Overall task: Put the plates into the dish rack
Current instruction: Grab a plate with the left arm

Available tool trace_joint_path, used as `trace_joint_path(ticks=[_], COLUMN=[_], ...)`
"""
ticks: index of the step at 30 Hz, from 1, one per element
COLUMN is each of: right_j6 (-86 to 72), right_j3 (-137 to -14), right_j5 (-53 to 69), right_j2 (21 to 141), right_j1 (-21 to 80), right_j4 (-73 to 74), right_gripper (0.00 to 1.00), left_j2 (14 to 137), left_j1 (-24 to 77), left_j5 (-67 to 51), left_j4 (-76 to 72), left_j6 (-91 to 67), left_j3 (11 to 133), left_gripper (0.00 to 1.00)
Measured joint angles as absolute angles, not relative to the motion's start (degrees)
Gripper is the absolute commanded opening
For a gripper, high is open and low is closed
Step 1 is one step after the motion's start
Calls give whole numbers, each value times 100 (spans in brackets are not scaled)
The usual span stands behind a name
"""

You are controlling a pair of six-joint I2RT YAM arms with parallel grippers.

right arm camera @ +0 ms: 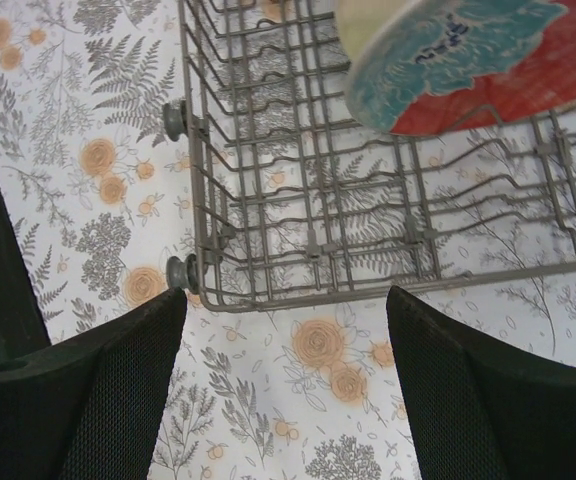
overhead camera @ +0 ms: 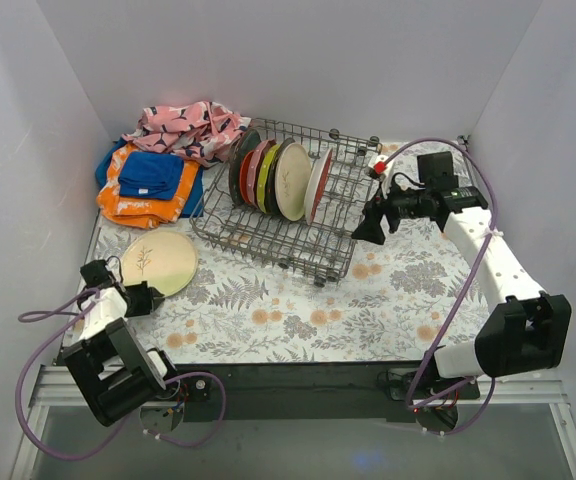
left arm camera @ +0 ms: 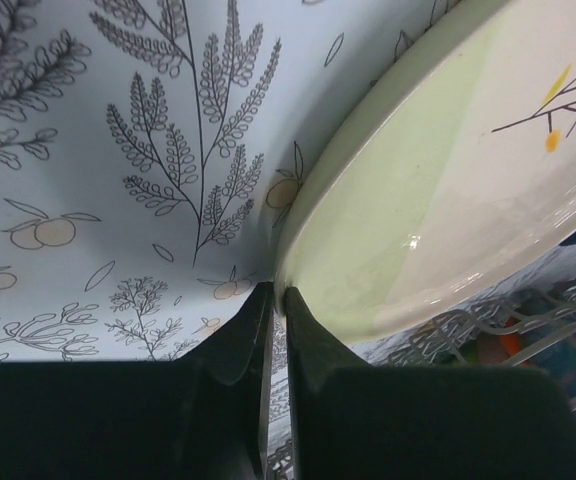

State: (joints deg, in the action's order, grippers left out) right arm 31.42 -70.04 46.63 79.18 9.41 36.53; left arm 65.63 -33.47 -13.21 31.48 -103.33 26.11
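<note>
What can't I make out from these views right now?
Top view: racked plates overlap; the rearmost are hidden, count uncertain.
Left wrist: cream plate cut by right edge.
Right wrist: red plate blurred, cut by top edge.

Plates [overhead camera: 280, 180] in the dish rack [overhead camera: 320, 238]; lone plate [overhead camera: 158, 263] left on the table [overhead camera: 368, 310], cloths [overhead camera: 153, 185] behind.
</note>
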Motion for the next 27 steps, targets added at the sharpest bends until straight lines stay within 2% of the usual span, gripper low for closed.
trace_joint_path(ticks=[13,27], right_j6=[3229,3542], right_j3=[-7330,-7942], right_j5=[4431,4053], right_j2=[7981,8705], right_j1=[2775,4453], right_j4=[3743,3752], right_gripper=[86,87], left_j2=[6847,7072], left_j1=[-2718,-1935], left_j5=[-1409,-945], left_j4=[4099,5273], left_j6=[-9896,-9817], left_j3=[2978,3402], left_gripper=[0,0])
